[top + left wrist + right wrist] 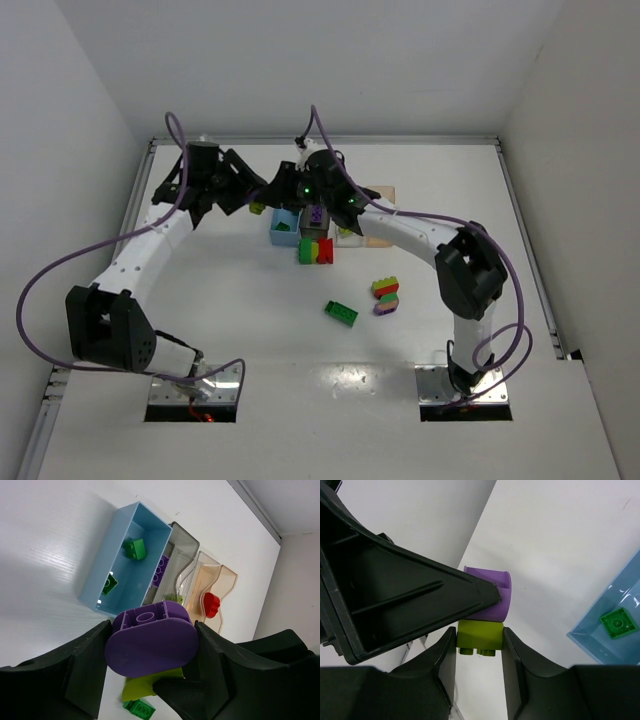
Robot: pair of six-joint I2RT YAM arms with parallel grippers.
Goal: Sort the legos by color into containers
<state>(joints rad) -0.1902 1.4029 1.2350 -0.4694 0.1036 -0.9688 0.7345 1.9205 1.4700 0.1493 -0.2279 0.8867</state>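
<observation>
My left gripper [152, 647] is shut on a purple lego [150, 642] held above the table, left of the containers. A yellow-green lego [480, 636] is stuck under it, and my right gripper [480, 641] is shut on that lego with both fingers pressed to its sides. In the top view both grippers [250, 195] [282, 192] meet at the back. The blue container [100, 577] holds two green legos [135, 549]. The dark grey container [187, 542] holds a purple one [160, 570]. A red lego [211, 604] lies in one of the two farther containers; I cannot tell which.
Loose legos lie on the table: a green, red and yellow cluster [316, 250] in front of the containers, a green brick [340, 312], and two small stacks [385, 288] [387, 304] to the right. Walls enclose the table on three sides.
</observation>
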